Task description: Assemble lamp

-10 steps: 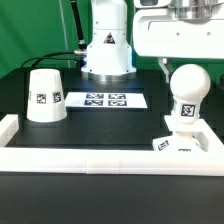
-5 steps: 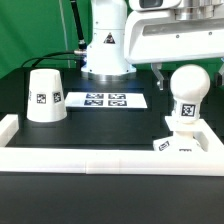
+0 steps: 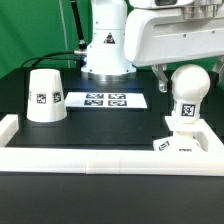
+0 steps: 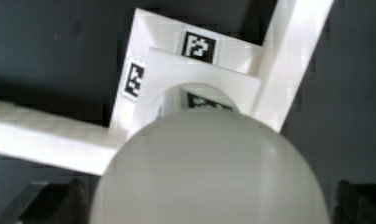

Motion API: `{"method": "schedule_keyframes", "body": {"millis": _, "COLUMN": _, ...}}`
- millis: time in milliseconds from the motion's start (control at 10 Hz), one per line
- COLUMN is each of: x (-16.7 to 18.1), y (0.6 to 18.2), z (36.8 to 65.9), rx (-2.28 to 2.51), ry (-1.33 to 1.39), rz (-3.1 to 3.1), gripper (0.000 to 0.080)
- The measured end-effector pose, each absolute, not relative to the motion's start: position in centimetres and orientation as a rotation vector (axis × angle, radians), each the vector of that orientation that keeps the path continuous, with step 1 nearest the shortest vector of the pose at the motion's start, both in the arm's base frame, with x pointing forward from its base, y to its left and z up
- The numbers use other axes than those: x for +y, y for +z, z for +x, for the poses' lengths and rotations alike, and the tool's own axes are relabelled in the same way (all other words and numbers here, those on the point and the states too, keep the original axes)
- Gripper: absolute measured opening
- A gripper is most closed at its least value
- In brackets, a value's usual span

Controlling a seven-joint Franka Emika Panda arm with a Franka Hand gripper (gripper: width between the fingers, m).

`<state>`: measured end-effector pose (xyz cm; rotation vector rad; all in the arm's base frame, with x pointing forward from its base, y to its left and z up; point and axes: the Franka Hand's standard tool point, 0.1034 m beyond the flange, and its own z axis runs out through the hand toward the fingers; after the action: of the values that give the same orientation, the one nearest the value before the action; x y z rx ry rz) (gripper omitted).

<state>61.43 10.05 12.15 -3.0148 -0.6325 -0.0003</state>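
Note:
The white ball-shaped bulb [image 3: 187, 92] stands upright on the low square base [image 3: 186, 143] at the exterior view's front right. The tapered shade [image 3: 44, 95] stands mouth down at the exterior view's left, apart from both. My gripper [image 3: 188, 72] hangs right over the bulb, open, with one dark finger [image 3: 160, 72] on each side of the bulb's top, not closed on it. In the wrist view the bulb [image 4: 206, 165] fills the space between my fingers [image 4: 53, 200], with the base [image 4: 203, 70] beneath it.
The marker board [image 3: 105, 100] lies flat at the middle back. A white rim [image 3: 90, 156] borders the black table along the front and sides. The arm's white pedestal [image 3: 107, 48] stands behind the marker board.
My gripper has moved a little at the same height, so its fingers now flank the bulb's top. Bulb, base and shade have not moved.

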Motion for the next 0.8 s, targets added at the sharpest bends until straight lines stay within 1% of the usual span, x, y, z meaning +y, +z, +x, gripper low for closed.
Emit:
{"method": "schedule_keyframes", "body": {"millis": 300, "x": 9.81, "y": 12.16, "z": 61.5, "rx": -0.822, "ry": -0.007, "rz": -2.975, "gripper": 0.0695}}
{"method": "schedule_keyframes", "body": {"millis": 400, "x": 9.81, "y": 12.15, "z": 61.5, "rx": -0.815, "ry": -0.007, "rz": -2.977, "gripper": 0.0575}}
{"method": "schedule_keyframes", "body": {"millis": 800, "x": 9.8, "y": 12.15, "z": 61.49, "rx": -0.776, "ry": -0.005, "rz": -2.987, "gripper": 0.0577}}
